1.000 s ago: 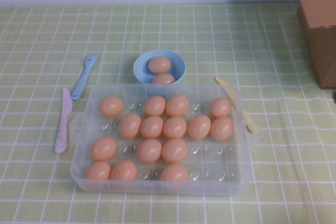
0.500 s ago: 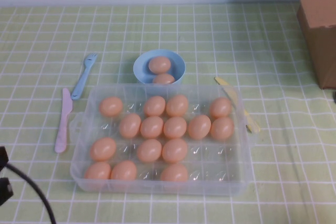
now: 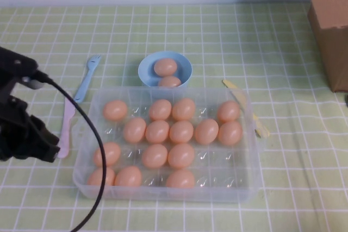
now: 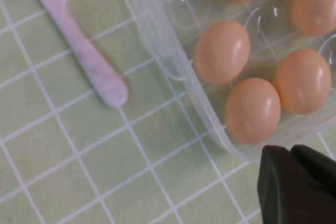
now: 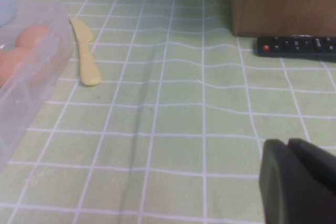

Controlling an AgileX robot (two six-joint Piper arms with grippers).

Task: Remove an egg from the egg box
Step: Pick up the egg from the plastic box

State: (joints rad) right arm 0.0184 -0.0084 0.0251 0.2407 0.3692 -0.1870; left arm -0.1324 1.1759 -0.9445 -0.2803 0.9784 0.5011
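hovering over the pink knife (image 3: 66,125) just left of the egg box (image 3: 247,158), the left gripper (image 4: 292,153) has its jaws closed and empty. the nearest egg (image 3: 107,154) sits in a left-edge cup. a blue fork (image 3: 87,77) and blue bowl (image 3: 182,62) lie behind. the right gripper (image 5: 292,148), jaws together, is near a remote (image 5: 296,45) and cardboard box (image 3: 330,20).

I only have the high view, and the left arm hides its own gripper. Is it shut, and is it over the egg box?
Observer: The left gripper is shut, outside the egg box by its near left corner.
Operator: And the right gripper? I can't see it.
Observer: The right gripper sits over the tablecloth, right of the egg box.
Operator: Anything near it?
Observer: A black remote control lies beside the brown box.
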